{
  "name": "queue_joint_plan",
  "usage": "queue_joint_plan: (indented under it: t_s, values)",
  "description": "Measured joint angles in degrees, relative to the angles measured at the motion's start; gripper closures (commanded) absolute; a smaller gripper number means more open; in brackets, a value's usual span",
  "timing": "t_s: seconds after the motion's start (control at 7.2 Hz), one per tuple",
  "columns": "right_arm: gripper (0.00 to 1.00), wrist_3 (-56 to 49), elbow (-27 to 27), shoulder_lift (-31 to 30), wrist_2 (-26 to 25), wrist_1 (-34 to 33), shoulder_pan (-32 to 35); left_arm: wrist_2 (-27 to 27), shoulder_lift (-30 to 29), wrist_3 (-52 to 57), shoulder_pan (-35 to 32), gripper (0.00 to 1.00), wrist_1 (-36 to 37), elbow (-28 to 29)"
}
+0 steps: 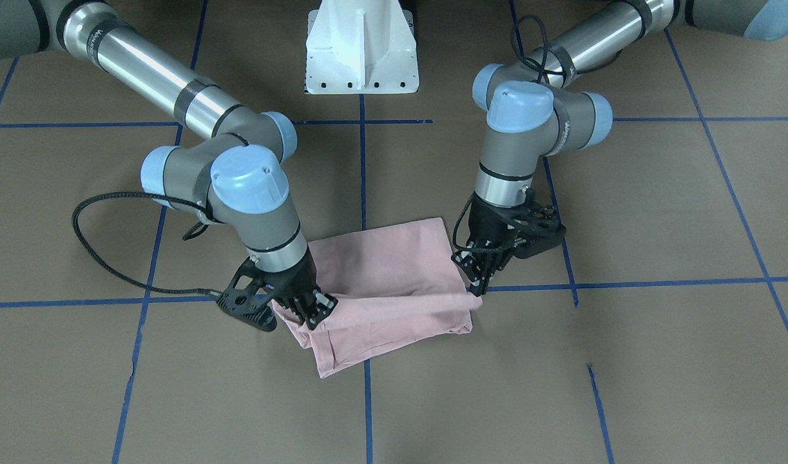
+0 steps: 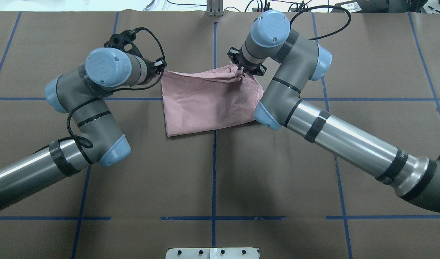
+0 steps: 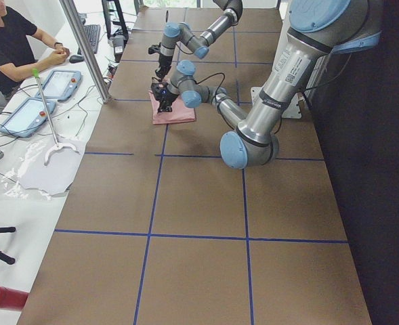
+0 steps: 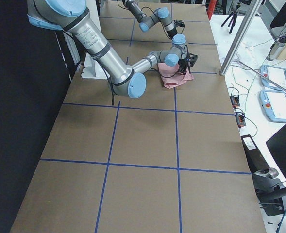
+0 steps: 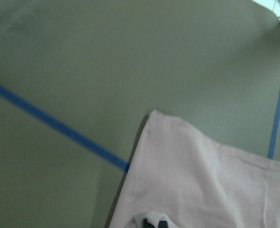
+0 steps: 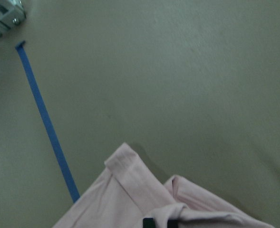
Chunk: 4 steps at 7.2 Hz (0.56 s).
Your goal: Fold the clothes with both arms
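The pale pink T-shirt (image 1: 387, 270) lies folded near the table's middle with its plain side up; no cartoon shows. It also shows in the overhead view (image 2: 205, 102). My left gripper (image 1: 476, 285) is shut on the shirt's corner on its side (image 2: 161, 70). My right gripper (image 1: 313, 310) is shut on a bunched corner of cloth (image 2: 240, 73). Between them the held edge is raised a little and lies doubled over the layer below. In each wrist view, pink cloth (image 5: 201, 180) (image 6: 130, 194) fills the bottom, around the fingertips.
The white pedestal base (image 1: 361, 51) stands at the robot's side of the table. Blue tape lines (image 2: 214, 162) grid the brown surface. An operator (image 3: 9, 40) sits beyond the far edge, beside tablets and cables.
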Motion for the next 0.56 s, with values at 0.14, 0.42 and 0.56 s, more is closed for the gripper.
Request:
queue_joint_plan:
  t_s: [0.14,0.42,0.56]
  values:
    - [0.0,-1.7,-4.3,2.3,0.2,1.3,1.7,-0.1,-0.7,3.0,-2.1,0.0,-1.3,2.0]
    - [0.0,-2.9,-7.0,4.0,0.6,1.9,3.7,-0.2,-1.1,5.1,-3.3,0.0,-1.8,2.9]
    - [0.0,-4.2,-7.4,4.0,2.5,1.8,5.5,-1.6,-0.9,6.0,-3.7,0.0,-1.9,2.8]
